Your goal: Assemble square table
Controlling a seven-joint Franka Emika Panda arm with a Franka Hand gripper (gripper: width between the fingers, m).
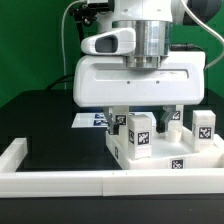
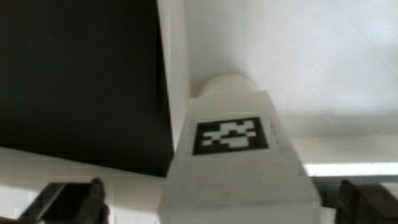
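The white square tabletop (image 1: 160,152) lies flat at the exterior view's right, with a tag (image 1: 178,165) on its front edge. A white tagged leg (image 1: 140,133) stands upright on it. My gripper (image 1: 146,118) hangs right over this leg, jaws open, one finger on each side. In the wrist view the leg (image 2: 231,140) sits between the dark fingers (image 2: 75,200), with a gap on both sides. Another leg (image 1: 203,125) stands at the slab's far right. More tagged blocks show partly behind the fingers.
A long low white border wall (image 1: 60,180) runs along the front and up the exterior view's left. The marker board (image 1: 92,118) lies on the black table behind the gripper. The white tabletop surface (image 2: 302,60) fills much of the wrist view.
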